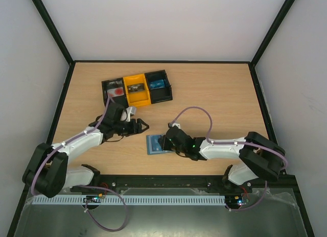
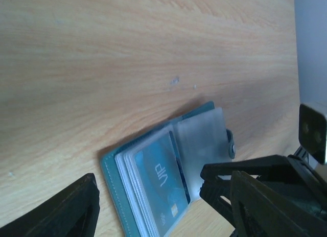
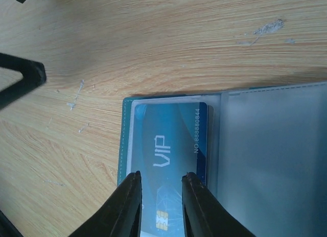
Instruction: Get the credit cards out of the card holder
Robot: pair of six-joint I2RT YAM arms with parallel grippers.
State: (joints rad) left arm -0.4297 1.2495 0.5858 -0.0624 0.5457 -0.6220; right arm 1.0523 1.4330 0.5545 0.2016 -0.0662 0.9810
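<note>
A pale wooden table (image 1: 214, 94) inside white walls. From above, the card holder (image 1: 154, 144) lies open near the front edge. The right gripper (image 1: 167, 140) is over its three o'clock side, and the left gripper (image 1: 141, 126) hangs just apart at its ten o'clock. A black-and-yellow tray (image 1: 140, 100) sits further off at twelve.

The left wrist view shows that arm's fingers (image 2: 76, 209) spread wide with nothing between them. A blue credit card (image 2: 161, 181) peeks from the holder's clear sleeves.

In the right wrist view the fingers (image 3: 127, 206) are drawn close together over the card's six o'clock end (I cannot tell whether they pinch or merely press it).

The step in hand looks like drawing out the first card. Next, that probably calls for a sure hold on the card's edge and a pull along the sleeve, with the left arm steadying the holder.
</note>
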